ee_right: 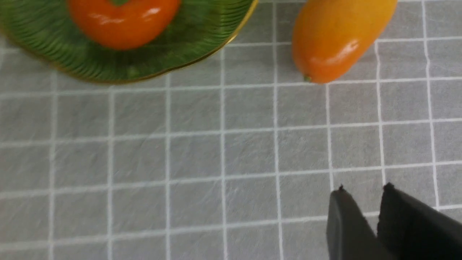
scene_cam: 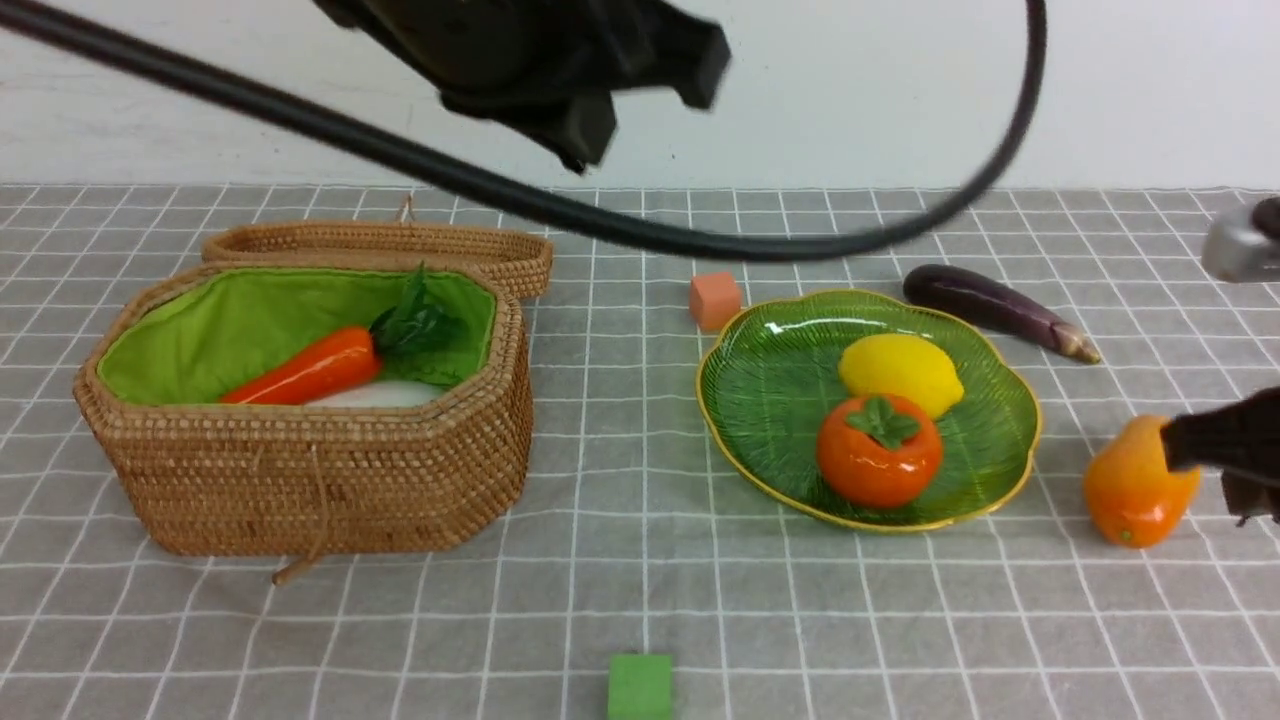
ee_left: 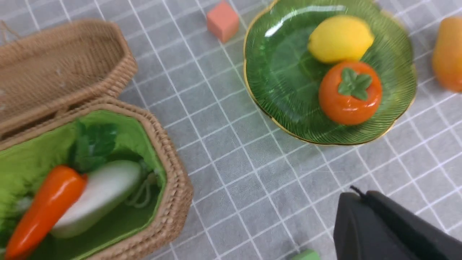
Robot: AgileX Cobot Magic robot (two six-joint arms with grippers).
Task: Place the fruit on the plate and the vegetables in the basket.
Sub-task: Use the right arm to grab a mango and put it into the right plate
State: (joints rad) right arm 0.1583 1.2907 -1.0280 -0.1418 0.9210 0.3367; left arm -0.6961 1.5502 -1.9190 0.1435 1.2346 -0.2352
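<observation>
Right black claw [ee_right: 361, 187], slightly parted, empty, probably next for the glossy orange-yellow mango [ee_right: 339, 39]: open wider, straddle its middle, squeeze gently.

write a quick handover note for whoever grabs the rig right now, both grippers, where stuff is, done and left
Left gripper: shut, empty.
Right gripper: slightly open, empty, near the oval orange-yellow mango.
Done: long orange carrot and white radish in the brown woven wicker basket; yellow lemon and round orange fruit with green leafy cap on the green leaf-ribbed plate.
Left: mango, on the table right of the plate, goes onto it; slim dark purple eggplant, behind the plate to the right, goes in the basket.
</observation>
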